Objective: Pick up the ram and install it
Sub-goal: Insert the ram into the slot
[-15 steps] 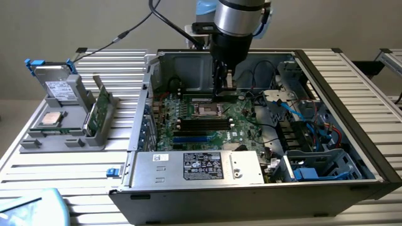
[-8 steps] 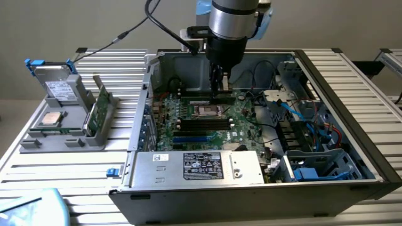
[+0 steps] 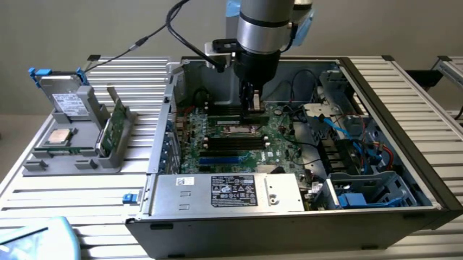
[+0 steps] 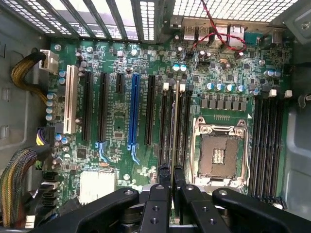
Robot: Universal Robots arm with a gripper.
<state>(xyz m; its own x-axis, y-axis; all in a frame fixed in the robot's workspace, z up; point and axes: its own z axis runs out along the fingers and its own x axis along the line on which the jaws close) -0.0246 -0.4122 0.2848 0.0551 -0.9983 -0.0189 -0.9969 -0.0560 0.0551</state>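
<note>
Gripper (image 3: 253, 110) points straight down, clamping ram (image 4: 173, 127).

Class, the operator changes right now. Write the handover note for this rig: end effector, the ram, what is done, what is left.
End effector: shut on the ram, held edge-on, low inside the open case.
Ram: over the memory slots beside the empty CPU socket on the motherboard.
Done: ram picked up and brought to the slots.
Left: the install; whether the ram sits in a slot cannot be told.
</note>
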